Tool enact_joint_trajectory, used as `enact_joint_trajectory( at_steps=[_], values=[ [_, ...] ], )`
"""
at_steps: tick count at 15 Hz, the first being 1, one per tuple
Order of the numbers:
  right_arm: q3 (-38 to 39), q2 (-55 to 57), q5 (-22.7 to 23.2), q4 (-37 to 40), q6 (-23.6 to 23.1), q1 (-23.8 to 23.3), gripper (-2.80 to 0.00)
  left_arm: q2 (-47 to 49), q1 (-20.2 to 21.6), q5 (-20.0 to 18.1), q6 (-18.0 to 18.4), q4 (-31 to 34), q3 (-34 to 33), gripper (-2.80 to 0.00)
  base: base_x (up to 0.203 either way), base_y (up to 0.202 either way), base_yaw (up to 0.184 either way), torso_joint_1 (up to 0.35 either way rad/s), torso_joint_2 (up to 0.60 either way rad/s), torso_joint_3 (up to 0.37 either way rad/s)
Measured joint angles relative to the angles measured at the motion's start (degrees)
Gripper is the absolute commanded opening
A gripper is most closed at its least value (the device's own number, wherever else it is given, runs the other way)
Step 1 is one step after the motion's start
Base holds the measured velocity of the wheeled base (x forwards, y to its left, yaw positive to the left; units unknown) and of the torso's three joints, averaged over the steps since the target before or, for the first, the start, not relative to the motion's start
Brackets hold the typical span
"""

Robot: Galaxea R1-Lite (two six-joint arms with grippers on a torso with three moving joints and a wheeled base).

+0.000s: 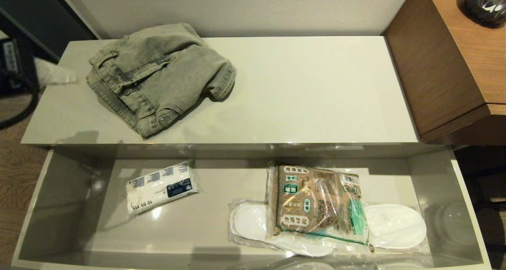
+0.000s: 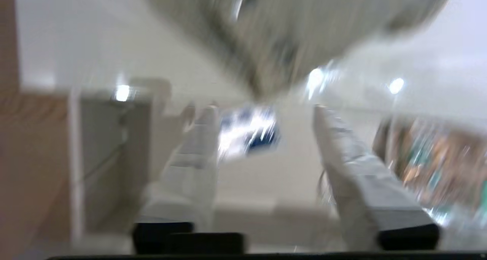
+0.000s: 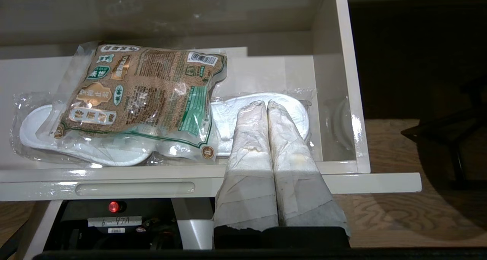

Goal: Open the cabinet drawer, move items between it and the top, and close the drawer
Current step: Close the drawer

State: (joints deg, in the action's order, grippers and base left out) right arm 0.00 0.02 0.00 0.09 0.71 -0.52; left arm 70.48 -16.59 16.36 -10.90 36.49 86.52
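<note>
The folded grey denim jeans [image 1: 158,76] lie on the left part of the cream-grey cabinet top [image 1: 316,92]. Below it the wide grey-beige drawer [image 1: 59,206] stands pulled out. Inside, at the right, the clear packet with brown contents and green-white labels [image 1: 316,202] rests on the wrapped white slippers [image 1: 395,226]. Only my left gripper shows in the head view. My left gripper [image 2: 264,109] is open and empty, facing the drawer and the jeans [image 2: 274,35]. My right gripper [image 3: 267,104] is shut and empty, in front of the drawer front [image 3: 380,182], beside the packet [image 3: 140,92].
A small white pack with a dark label [image 1: 160,189] lies in the drawer's left part. A brown wood-grain desk [image 1: 446,64] stands against the cabinet's right end, with a dark round object [image 1: 486,3] on it. Wood floor shows on both sides.
</note>
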Motion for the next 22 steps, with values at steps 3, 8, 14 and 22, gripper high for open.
enact_joint_trajectory(
  at_steps=[3, 8, 14, 22],
  values=[
    [0.00, 0.00, 0.00, -0.02, -0.02, 0.00, -2.80, -11.83, 4.02, -0.02, 1.56, 4.80, -11.50, -2.80, 0.000, 0.000, 0.000, 0.000, 0.00, 0.000],
    [0.00, 0.00, 0.00, -0.01, 0.00, 0.00, -2.80, -21.48, 7.53, -0.51, 2.81, 8.96, -18.66, -2.80, 0.000, 0.000, 0.000, 0.000, 0.00, 0.000],
    [0.00, 0.00, 0.00, 0.00, -0.02, 0.00, -2.80, -44.67, 7.84, -2.62, 2.03, 22.84, -32.54, -2.80, 0.000, 0.000, 0.000, 0.000, 0.00, 0.000],
    [0.00, 0.00, 0.00, 0.00, -0.02, 0.00, -2.80, -54.82, 11.94, -12.41, -1.45, 37.17, -31.59, -2.80, 0.000, 0.000, 0.000, 0.000, 0.00, 0.000]
  ],
)
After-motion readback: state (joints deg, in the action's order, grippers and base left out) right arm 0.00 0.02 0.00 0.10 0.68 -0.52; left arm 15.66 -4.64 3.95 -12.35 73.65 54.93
